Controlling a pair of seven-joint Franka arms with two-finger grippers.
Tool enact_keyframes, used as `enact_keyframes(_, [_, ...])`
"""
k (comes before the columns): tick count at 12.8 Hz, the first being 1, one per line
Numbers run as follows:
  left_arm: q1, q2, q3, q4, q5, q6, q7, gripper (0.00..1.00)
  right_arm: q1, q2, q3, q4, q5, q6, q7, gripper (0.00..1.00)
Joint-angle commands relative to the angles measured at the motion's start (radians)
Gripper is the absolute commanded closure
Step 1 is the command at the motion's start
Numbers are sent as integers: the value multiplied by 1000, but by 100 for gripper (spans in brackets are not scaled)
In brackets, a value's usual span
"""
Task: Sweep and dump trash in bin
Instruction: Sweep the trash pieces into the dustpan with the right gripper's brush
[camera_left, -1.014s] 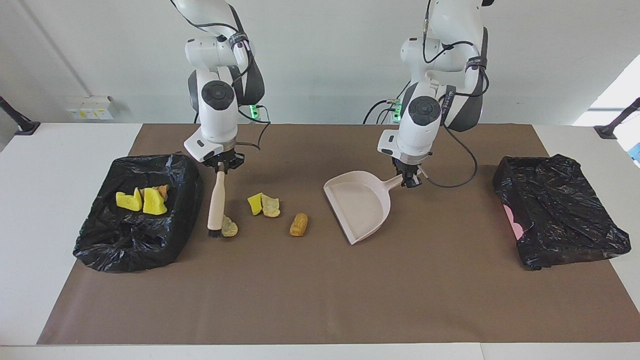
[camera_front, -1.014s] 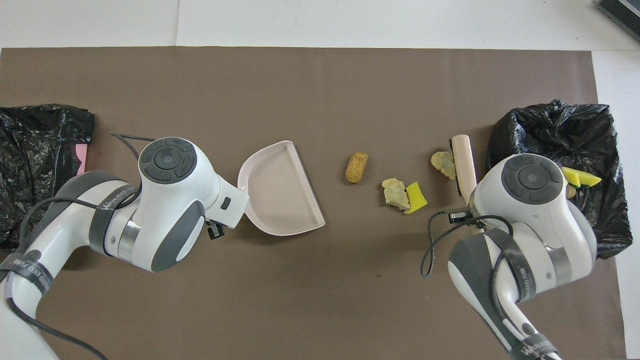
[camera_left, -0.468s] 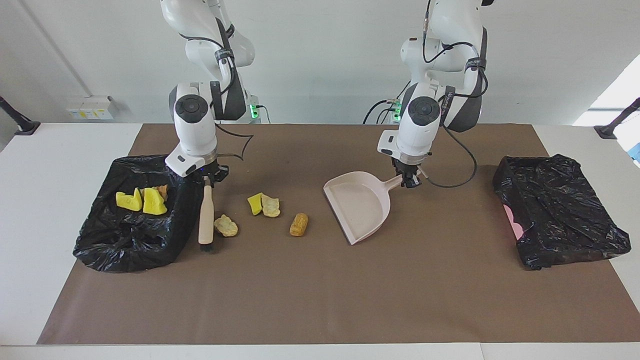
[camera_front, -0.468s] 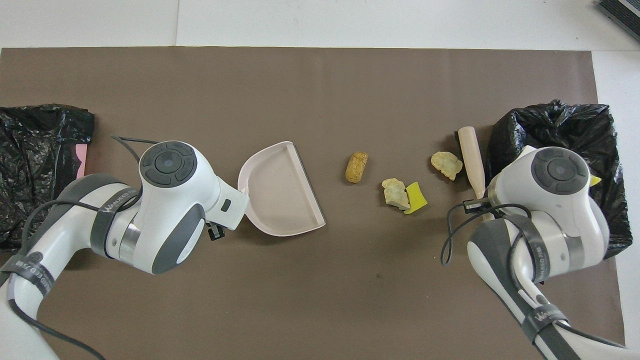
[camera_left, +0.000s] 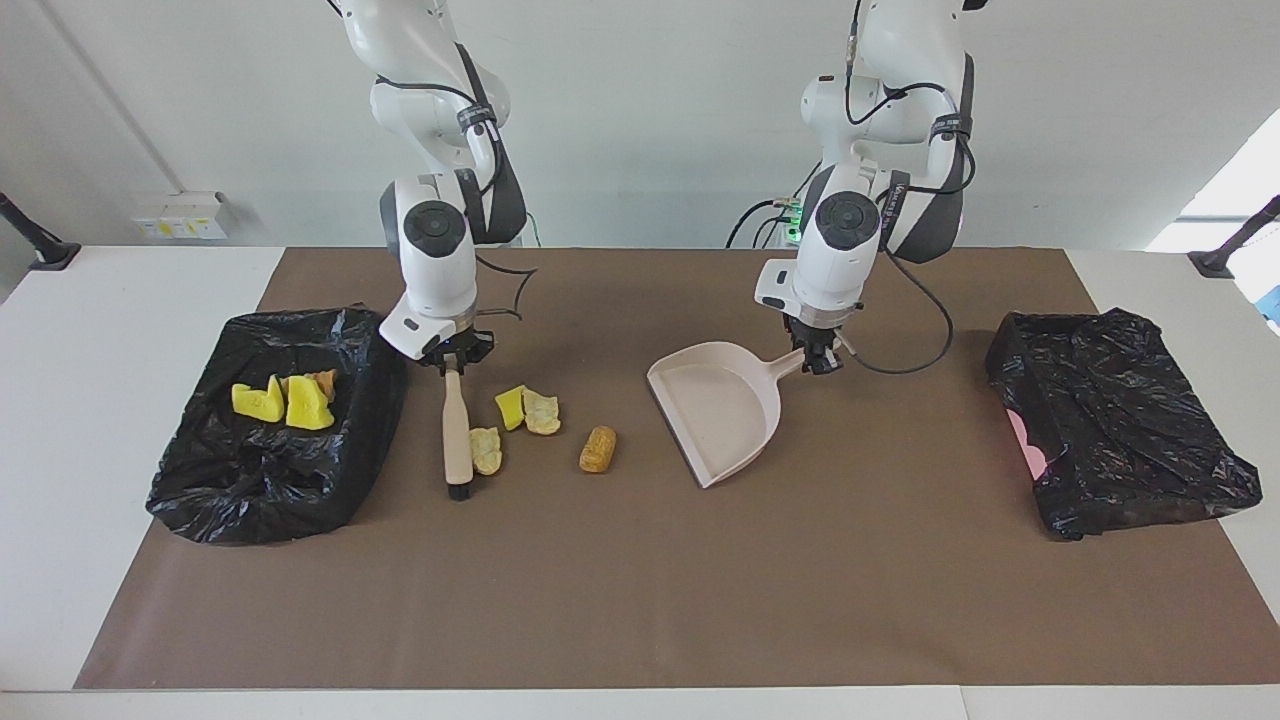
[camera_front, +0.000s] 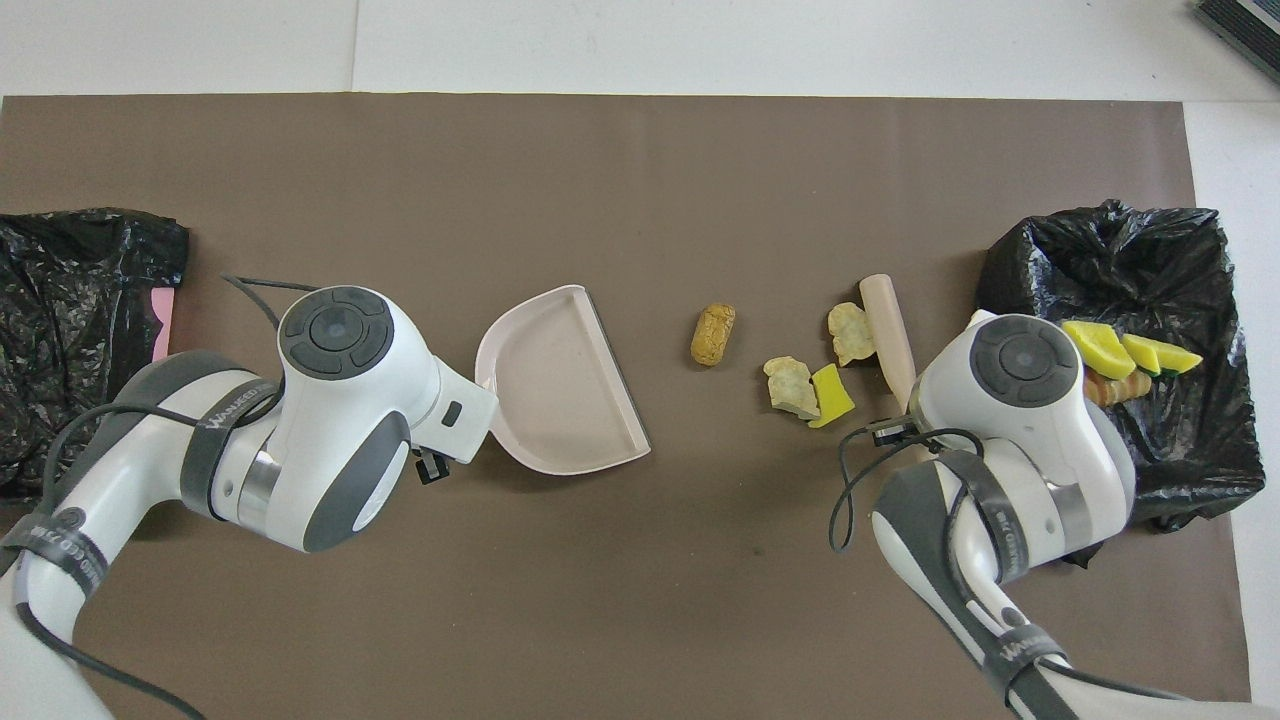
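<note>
My right gripper (camera_left: 452, 362) is shut on the top of the beige brush handle (camera_left: 457, 425) (camera_front: 887, 333); the black bristles (camera_left: 459, 490) rest on the mat. One tan piece of trash (camera_left: 486, 450) (camera_front: 850, 333) lies against the brush. A yellow chunk (camera_left: 511, 407) (camera_front: 831, 394), another tan piece (camera_left: 542, 411) (camera_front: 791, 386) and an orange-brown lump (camera_left: 598, 448) (camera_front: 712, 334) lie between the brush and the beige dustpan (camera_left: 720, 410) (camera_front: 560, 385). My left gripper (camera_left: 822, 362) is shut on the dustpan's handle. The black-bagged bin (camera_left: 230, 490) (camera_front: 1100, 250) holds yellow pieces (camera_left: 308, 405) (camera_front: 1100, 348).
A second black bag (camera_left: 1120, 430) (camera_front: 70, 300) with a pink patch sits at the left arm's end of the table. Brown paper (camera_left: 640, 580) covers the middle of the white table.
The right gripper swung the brush toward the bin, then back toward the dustpan, pushing the tan piece closer to the other pieces. The left gripper and dustpan have not moved.
</note>
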Motion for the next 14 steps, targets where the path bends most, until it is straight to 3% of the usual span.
enact_keyframes(1, [-9,-42,4,-44,11,27,-17,100,56,-10,5,-20,72,14,63,100])
enact_keyframes(4, [-9,-62,4,-76,11,34,-15,100,151,28,5,35,149,3,71,100])
enact_keyframes(8, [-13,-82,4,-116,11,74,-14,100,246,138,8,166,217,-8,80,100])
enact_keyframes(14, [-13,-80,4,-116,11,76,-15,100,370,158,45,224,439,18,59,100])
